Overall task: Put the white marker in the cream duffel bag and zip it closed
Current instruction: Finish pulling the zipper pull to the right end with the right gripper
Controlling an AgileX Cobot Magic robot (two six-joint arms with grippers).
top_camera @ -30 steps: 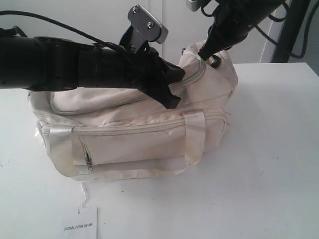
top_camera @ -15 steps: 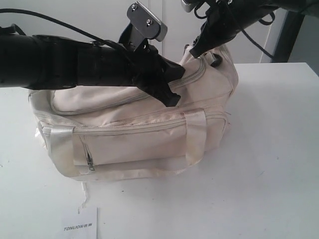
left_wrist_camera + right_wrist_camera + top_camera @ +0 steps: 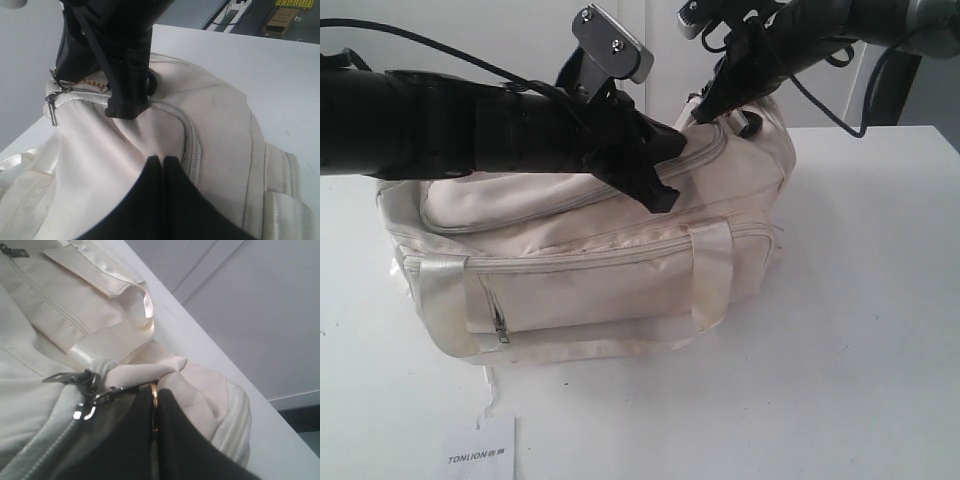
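Fabric of the cream duffel bag (image 3: 580, 280) is pinched in one place. The left tool (image 3: 162, 166), jaws pressed together, holds a fold on the bag's top. The right tool (image 3: 153, 402) is clamped tight on the zipper pull (image 3: 82, 382). The bag stands on the counter (image 3: 860, 300), toward its far left. A paper card (image 3: 480, 450) lies at the near edge.

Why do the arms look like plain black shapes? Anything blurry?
Exterior view: bright white table and wall leave the arms dark, little detail. Left wrist view: the left gripper looks soft, the bag sharper. Right wrist view: right gripper likewise, sheen on the strap.
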